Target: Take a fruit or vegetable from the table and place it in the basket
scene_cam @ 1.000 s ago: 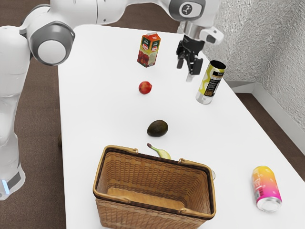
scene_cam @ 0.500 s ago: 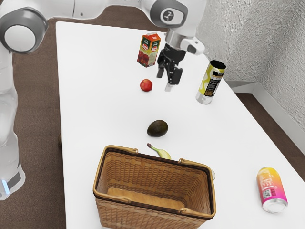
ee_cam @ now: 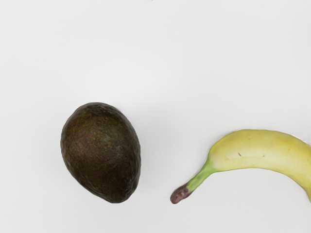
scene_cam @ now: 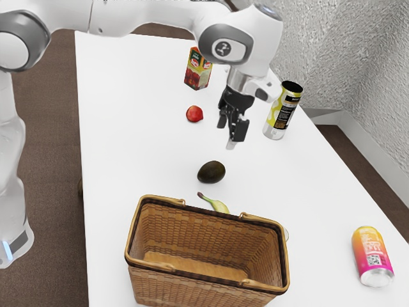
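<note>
My gripper point(scene_cam: 231, 130) hangs above the table, its fingers apart with nothing between them. The dark avocado point(scene_cam: 211, 172) lies below and nearer the basket in the exterior view. A banana point(scene_cam: 219, 206) is partly hidden behind the rim of the wicker basket point(scene_cam: 208, 267), whose visible inside holds nothing. A small red fruit point(scene_cam: 194, 114) rests toward the exterior view's left of the gripper. Under my hand, the wrist view has the whole avocado point(ee_cam: 101, 152) beside the stem end of the yellow banana point(ee_cam: 257, 149).
A juice carton point(scene_cam: 197, 68) stands behind the red fruit. The tall yellow can point(scene_cam: 282, 110) is upright close to the gripper, on the exterior view's right. A pink and orange can point(scene_cam: 372, 256) lies near the table's right edge in that view.
My hand first moved toward the exterior view's left, then nearer the avocado. The pink and orange can has rolled slightly toward that view's right, and the red fruit has turned a little.
</note>
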Tool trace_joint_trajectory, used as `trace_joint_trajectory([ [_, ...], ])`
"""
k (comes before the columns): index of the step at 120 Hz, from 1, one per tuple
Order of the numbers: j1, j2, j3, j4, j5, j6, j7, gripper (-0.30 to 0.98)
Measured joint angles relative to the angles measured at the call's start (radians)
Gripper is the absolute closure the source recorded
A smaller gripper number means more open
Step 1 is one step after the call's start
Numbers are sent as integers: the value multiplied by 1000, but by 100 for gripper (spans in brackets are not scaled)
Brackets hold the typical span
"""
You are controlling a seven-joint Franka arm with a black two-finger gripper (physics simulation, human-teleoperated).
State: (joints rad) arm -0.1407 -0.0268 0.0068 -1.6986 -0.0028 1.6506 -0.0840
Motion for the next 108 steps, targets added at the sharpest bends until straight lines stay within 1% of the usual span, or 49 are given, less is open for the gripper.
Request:
trace_joint_trajectory([
  [11,-10,12,0,4,1,10,-8,0],
  [23,-10,84,-2,74,10,17,-15,0],
  [41,49,147,-1,92,17,24,-23,0],
  [50,57,172,-1,89,14,29,-38,0],
  [62,52,182,1,88,-19,32,-90,0],
  [73,51,184,4,87,-35,34,-133,0],
  [108,54,184,23,87,-40,32,-233,0],
])
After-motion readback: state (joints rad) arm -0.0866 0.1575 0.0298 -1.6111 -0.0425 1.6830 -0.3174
